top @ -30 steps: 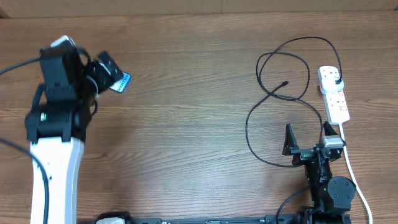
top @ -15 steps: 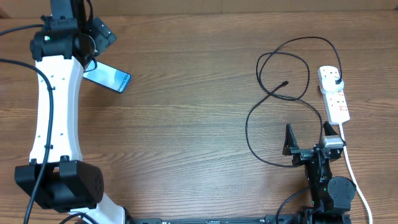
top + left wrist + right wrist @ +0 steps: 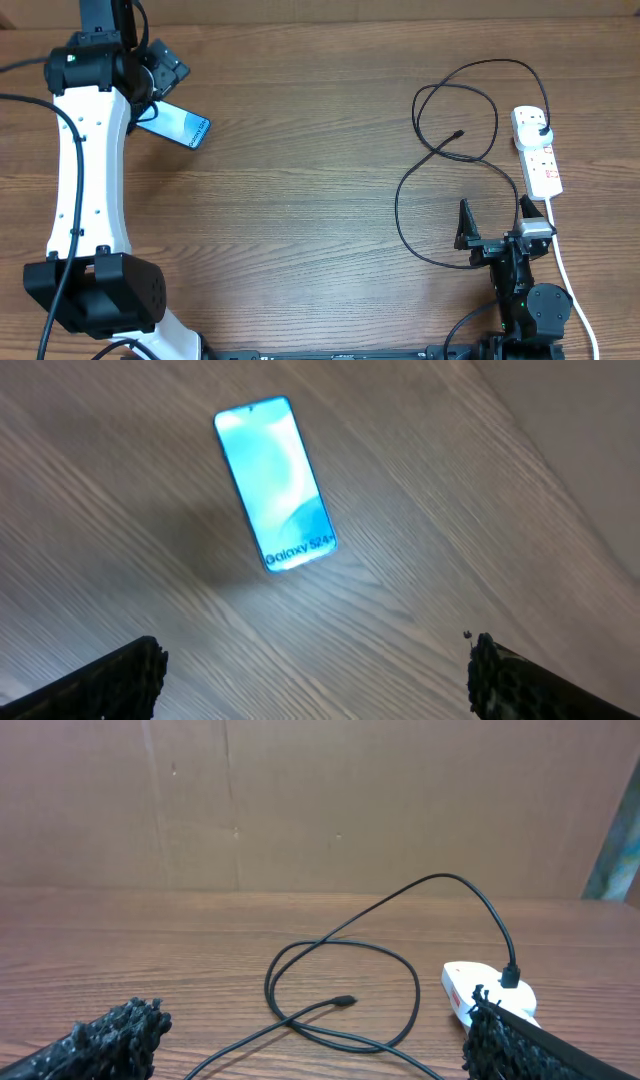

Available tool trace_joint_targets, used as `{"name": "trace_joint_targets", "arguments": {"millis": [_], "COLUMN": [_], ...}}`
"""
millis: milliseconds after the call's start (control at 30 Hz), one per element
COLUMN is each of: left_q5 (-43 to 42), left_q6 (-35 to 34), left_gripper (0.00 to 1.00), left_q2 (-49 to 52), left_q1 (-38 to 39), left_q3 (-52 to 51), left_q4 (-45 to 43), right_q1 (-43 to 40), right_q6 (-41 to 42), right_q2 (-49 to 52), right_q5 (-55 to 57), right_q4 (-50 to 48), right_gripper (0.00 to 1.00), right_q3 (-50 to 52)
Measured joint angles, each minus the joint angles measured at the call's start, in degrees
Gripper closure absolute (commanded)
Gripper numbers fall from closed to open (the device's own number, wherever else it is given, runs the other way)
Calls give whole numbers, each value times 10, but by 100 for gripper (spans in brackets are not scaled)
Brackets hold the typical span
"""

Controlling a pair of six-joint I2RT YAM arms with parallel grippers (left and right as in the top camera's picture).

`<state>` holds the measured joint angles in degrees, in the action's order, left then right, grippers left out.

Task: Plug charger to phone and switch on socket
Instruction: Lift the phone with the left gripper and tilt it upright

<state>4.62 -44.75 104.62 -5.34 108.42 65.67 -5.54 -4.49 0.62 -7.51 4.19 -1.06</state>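
The phone [image 3: 183,124] lies flat on the wooden table at the far left, its cyan screen lit; in the left wrist view [image 3: 275,485] it shows whole. My left gripper [image 3: 160,70] hovers open and empty above and just behind it, not touching it [image 3: 320,680]. The black charger cable [image 3: 396,205] lies in loops at the right, its plug tip [image 3: 458,133] free on the table. Its adapter [image 3: 541,131] sits in the white socket strip [image 3: 540,160]. My right gripper [image 3: 495,222] is open and empty, near of the cable loops [image 3: 310,1045].
The strip's thick white cord [image 3: 566,272] runs toward the near edge past my right arm. In the right wrist view the cable [image 3: 445,876], plug tip [image 3: 345,1001] and strip [image 3: 462,988] lie ahead, with a brown wall behind.
My left arm has swung out toward the far edge and come down lower by the phone, which now lies uncovered in the same place. The right arm and cable have not moved.
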Motion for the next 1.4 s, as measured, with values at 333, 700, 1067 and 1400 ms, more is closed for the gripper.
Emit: {"name": "trace_joint_targets", "arguments": {"millis": [333, 700, 1067, 1400], "left_q5": [3, 5, 5, 5], "left_q6": [-111, -134, -136, -146], "left_gripper": [0, 0, 0, 1], "left_q2": [70, 191, 245, 283], "left_q1": [0, -26, -49, -49], "left_q3": [0, 0, 0, 37], "left_q4": [1, -7, -52, -61], "right_q1": [0, 0, 0, 0], "right_q6": [0, 0, 0, 0], "right_q2": [0, 0, 0, 0], "right_q5": [0, 0, 0, 0], "right_q4": [0, 0, 0, 0], "right_gripper": [0, 0, 0, 0], "right_q3": [0, 0, 0, 0]}}
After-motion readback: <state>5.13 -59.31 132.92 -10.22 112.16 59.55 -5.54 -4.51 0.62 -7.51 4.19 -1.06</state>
